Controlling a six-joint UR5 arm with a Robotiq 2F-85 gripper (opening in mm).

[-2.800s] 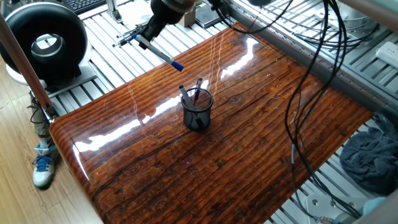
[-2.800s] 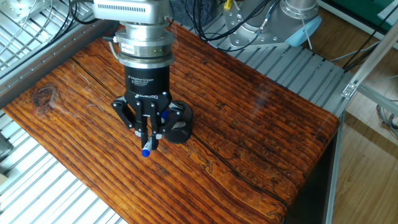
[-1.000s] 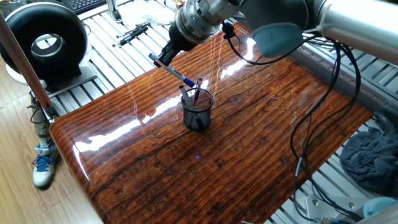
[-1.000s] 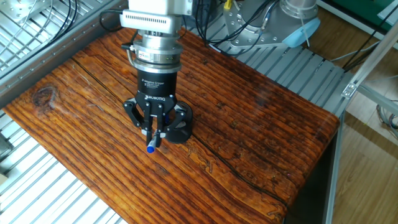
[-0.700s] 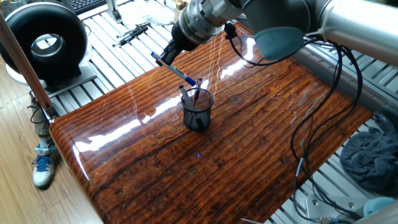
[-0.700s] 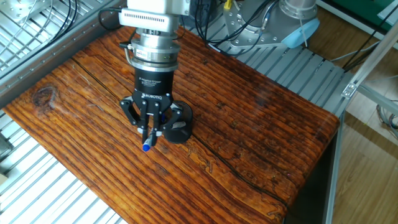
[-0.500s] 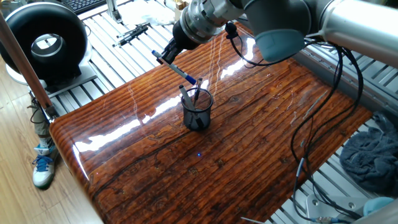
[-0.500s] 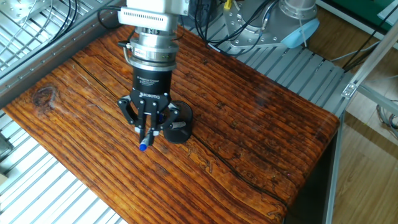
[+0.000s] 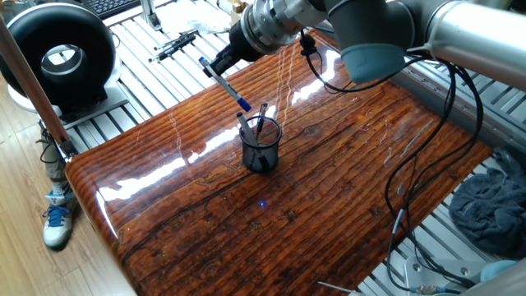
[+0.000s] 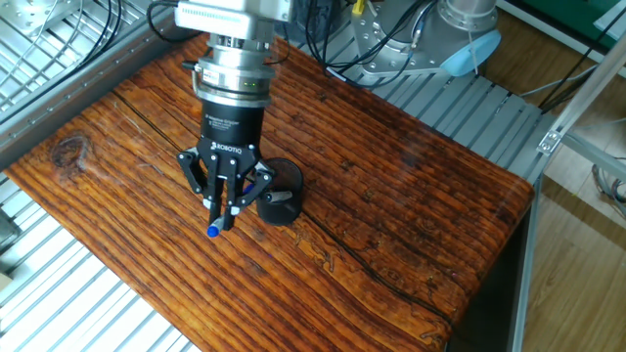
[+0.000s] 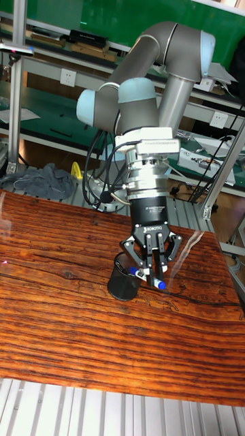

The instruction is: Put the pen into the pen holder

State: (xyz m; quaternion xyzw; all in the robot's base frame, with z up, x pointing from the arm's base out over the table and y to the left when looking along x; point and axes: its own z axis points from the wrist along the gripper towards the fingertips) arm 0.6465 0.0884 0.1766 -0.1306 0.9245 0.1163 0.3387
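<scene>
The pen point(image 9: 222, 80) is being pinched between the closed fingers of the tool point(image 10: 221, 208), and over the last second it is being tipped more steeply, its blue end point(image 10: 212, 231) pointing down and its dark upper end sticking out above the fingers in one fixed view. In that view the blue tip point(image 9: 245, 105) is being carried just above and to the left of the rim of the pen holder point(image 9: 260, 145), where a moment ago the pen was being held flatter; in the other fixed view the tool is being shifted slightly left, so that more of the pen holder point(image 10: 279, 200) is being uncovered behind it. This is being read as an alignment step: the pen is being brought closer to upright so that it can be lowered through the open top, which two plain dark pens point(image 9: 256, 122) are already occupying. In the tall fixed view the tool point(image 11: 155, 257) is being held to the right of the pen holder point(image 11: 124, 273), with the blue tip point(image 11: 158, 264) clear of the table point(image 11: 82, 340). The pen is not yet being let into the cup; a short move toward the opening and a descent are being judged as remaining, with the tip at risk of catching the rim.
</scene>
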